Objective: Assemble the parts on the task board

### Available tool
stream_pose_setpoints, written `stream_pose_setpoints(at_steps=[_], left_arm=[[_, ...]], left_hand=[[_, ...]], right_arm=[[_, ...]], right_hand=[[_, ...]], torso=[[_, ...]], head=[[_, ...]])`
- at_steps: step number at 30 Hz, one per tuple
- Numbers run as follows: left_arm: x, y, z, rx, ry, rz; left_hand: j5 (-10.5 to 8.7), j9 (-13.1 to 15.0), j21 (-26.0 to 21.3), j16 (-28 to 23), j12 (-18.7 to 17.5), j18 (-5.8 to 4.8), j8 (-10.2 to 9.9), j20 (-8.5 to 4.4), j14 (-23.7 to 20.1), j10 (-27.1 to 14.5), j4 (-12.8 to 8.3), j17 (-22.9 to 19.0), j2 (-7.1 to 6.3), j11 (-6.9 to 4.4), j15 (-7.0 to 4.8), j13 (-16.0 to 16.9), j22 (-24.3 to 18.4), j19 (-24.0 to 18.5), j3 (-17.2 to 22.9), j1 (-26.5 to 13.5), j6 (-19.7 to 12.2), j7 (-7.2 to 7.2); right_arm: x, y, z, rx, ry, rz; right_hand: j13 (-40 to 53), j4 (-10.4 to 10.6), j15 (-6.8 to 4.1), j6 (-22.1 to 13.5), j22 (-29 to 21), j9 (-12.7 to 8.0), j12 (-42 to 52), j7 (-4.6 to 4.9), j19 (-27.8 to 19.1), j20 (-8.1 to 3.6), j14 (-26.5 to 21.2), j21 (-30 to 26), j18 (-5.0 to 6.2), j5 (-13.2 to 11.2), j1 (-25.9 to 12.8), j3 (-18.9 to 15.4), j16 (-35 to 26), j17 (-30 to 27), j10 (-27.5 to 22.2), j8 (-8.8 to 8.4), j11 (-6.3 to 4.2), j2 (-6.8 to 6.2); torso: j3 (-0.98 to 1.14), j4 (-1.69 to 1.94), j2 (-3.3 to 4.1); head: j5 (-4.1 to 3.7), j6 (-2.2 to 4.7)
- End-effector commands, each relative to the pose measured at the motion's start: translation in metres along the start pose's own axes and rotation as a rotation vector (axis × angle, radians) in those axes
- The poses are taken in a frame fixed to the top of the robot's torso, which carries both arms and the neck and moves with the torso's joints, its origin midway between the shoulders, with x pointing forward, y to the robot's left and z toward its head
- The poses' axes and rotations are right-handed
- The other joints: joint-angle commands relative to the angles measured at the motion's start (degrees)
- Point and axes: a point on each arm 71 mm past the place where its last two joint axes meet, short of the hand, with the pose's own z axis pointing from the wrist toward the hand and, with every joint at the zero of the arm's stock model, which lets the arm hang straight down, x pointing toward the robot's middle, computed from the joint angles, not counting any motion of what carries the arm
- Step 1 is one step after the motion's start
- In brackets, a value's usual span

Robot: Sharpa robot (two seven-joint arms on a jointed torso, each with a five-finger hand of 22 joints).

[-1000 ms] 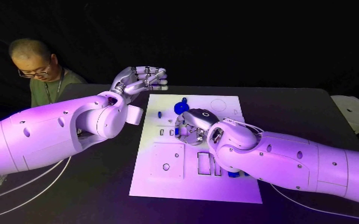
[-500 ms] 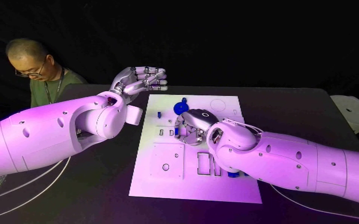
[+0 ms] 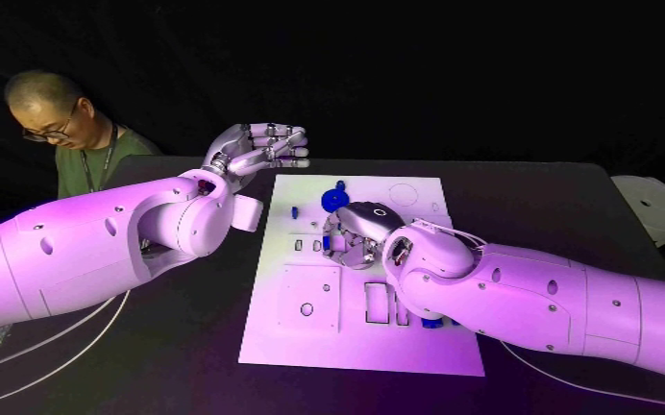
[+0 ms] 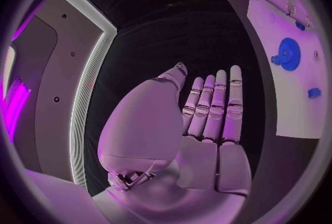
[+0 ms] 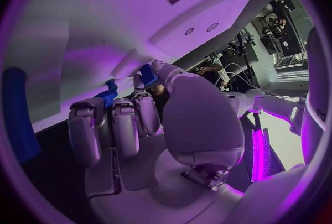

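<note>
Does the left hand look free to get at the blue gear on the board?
Probably yes: the left hand is open, holding nothing, beside the task board, and the blue gear lies uncovered; the right hand works nearer the middle.

A person (image 3: 69,141) sits beyond the black table's (image 3: 554,204) far left corner, apparently looking down.
</note>
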Motion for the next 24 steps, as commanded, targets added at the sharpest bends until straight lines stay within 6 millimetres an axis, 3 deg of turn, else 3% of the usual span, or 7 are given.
stream_pose_setpoints(at_steps=[1, 13, 15, 18, 20, 24], left_arm=[[0.002, -0.001, 0.0, 0.006, 0.019, -0.009], [0.001, -0.001, 0.0, 0.007, 0.016, -0.007], [0.001, -0.001, 0.0, 0.007, 0.015, -0.007], [-0.003, 0.0, 0.001, 0.015, 0.023, 0.015], [-0.006, 0.0, 0.003, 0.017, 0.027, 0.042], [-0.012, 0.003, 0.006, 0.002, 0.031, 0.093]], left_hand=[[0.24, -0.07, -0.29, -0.25, -0.22, 0.28, -0.34, 0.12, -0.45, 0.15, 0.01, 0.09, -0.5, 0.21, 0.06, 0.06, -0.08, 0.31, 0.25, -0.22, -0.12, 1.65], [0.24, -0.07, -0.29, -0.25, -0.22, 0.28, -0.34, 0.12, -0.45, 0.15, 0.01, 0.09, -0.5, 0.21, 0.06, 0.06, -0.08, 0.31, 0.25, -0.22, -0.12, 1.65], [0.24, -0.07, -0.3, -0.28, -0.24, 0.28, -0.35, 0.12, -0.45, 0.15, 0.0, 0.11, -0.52, 0.21, 0.06, 0.06, -0.1, 0.31, 0.25, -0.23, -0.12, 1.65], [0.25, 0.02, -0.3, -0.29, -0.06, 0.31, -0.17, 0.11, -0.31, 0.66, -0.1, 0.22, -0.74, -0.06, -0.05, 0.14, -0.14, 0.35, 0.24, -0.26, 0.27, 1.21], [0.28, 0.62, 0.11, 0.24, 0.97, 0.44, 1.2, -0.34, 1.17, 3.89, 0.08, 0.8, -1.04, -1.46, -0.98, 0.43, -0.1, 1.23, 0.41, -0.74, 2.97, -0.62], [0.31, 1.04, 3.36, 3.53, 1.23, 0.44, 2.0, -3.01, 8.11, 8.04, 0.53, 3.1, -1.41, -3.0, -3.33, 0.29, 1.14, 6.83, 1.65, -1.12, 5.22, -1.62]], right_arm=[[0.001, 0.001, 0.0, -0.002, -0.002, -0.009], [-0.004, 0.001, -0.003, -0.008, -0.055, 0.009], [-0.006, 0.0, -0.005, -0.013, -0.079, 0.017], [-0.012, -0.002, -0.011, -0.031, -0.133, 0.043], [-0.019, -0.005, -0.016, -0.058, -0.182, 0.076], [-0.038, -0.014, -0.022, -0.116, -0.248, 0.201]], right_hand=[[4.49, 0.49, 0.41, -0.59, 14.52, -0.14, -0.66, 0.09, 5.48, 0.39, 5.88, -0.45, -0.6, -0.6, -0.39, -0.16, 0.06, 14.66, -0.95, -0.3, -0.01, -0.44], [2.81, 2.04, 0.91, -3.07, 13.78, -0.7, -2.45, 0.66, 4.78, 0.9, 5.7, -1.55, -0.29, -2.23, -1.51, -2.68, -0.2, 13.96, -2.86, -1.06, 0.55, -1.76], [2.73, 2.55, 1.01, -3.58, 13.67, -0.8, -2.5, 0.78, 4.68, 1.01, 5.69, -1.73, -0.24, -2.22, -1.53, -3.69, -0.21, 13.93, -2.98, -1.16, 0.67, -1.83], [2.74, 4.32, 1.57, -5.91, 13.67, -1.43, -2.34, 1.36, 4.69, 1.37, 5.69, -1.77, -0.24, -1.53, 0.04, -8.77, -0.22, 13.92, -3.04, -1.87, 1.28, -1.23], [2.86, 5.46, 1.7, -6.32, 13.52, -1.67, -2.1, 1.62, 4.55, 1.62, 5.67, -2.02, -0.17, -0.79, 1.66, -11.45, -0.25, 13.85, -2.91, -1.76, 1.45, -0.8], [2.63, 5.52, 1.06, -2.83, 12.13, -1.2, -2.23, 0.67, 3.24, 1.24, 5.45, -4.2, 0.43, 1.16, 4.63, -10.36, -0.57, 13.03, -3.08, 0.57, 0.62, 0.8]], torso=[[0.03, -0.05, 0.01], [0.03, 0.02, -0.01], [0.05, 0.05, -0.01], [0.13, 0.1, -0.22], [0.09, 0.08, -0.32], [0.11, -0.36, -0.81]], head=[[-0.01, 0.01], [-0.09, -0.03], [-0.1, -0.02], [0.07, 0.05], [0.18, 0.13], [0.27, 0.27]])
